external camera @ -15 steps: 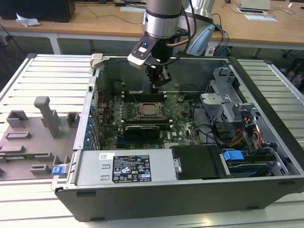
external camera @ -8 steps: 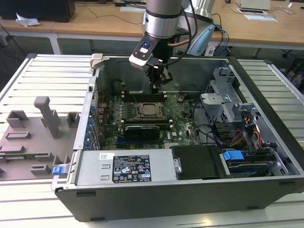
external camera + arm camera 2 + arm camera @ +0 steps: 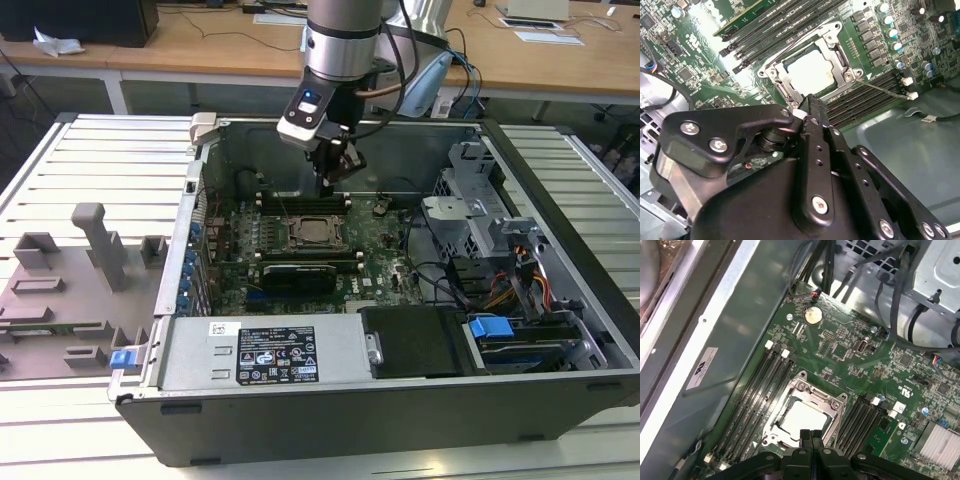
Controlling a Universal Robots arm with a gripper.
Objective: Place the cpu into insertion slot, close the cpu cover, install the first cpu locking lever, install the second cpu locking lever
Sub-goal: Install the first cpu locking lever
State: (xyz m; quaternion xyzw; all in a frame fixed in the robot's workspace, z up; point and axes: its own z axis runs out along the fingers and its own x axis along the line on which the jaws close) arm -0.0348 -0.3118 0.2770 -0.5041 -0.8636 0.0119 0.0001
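The cpu [image 3: 801,416], a pale silver square, lies in the insertion slot [image 3: 313,233] on the green motherboard. The cpu cover [image 3: 812,390], a silver metal frame, lies flat around the chip, which shows through its window in both wrist views [image 3: 810,71]. A thin metal lever rod [image 3: 885,90] sticks out from one socket corner over the black memory slots. My gripper [image 3: 333,182] hangs just above the far edge of the socket, its black fingers [image 3: 805,436] pressed together, shut on nothing.
The motherboard sits inside an open computer case [image 3: 330,420]. Long black memory slots [image 3: 760,385] flank the socket. Cables and a drive cage [image 3: 480,215] fill the exterior view's right. A grey parts fixture [image 3: 70,290] lies outside at the left.
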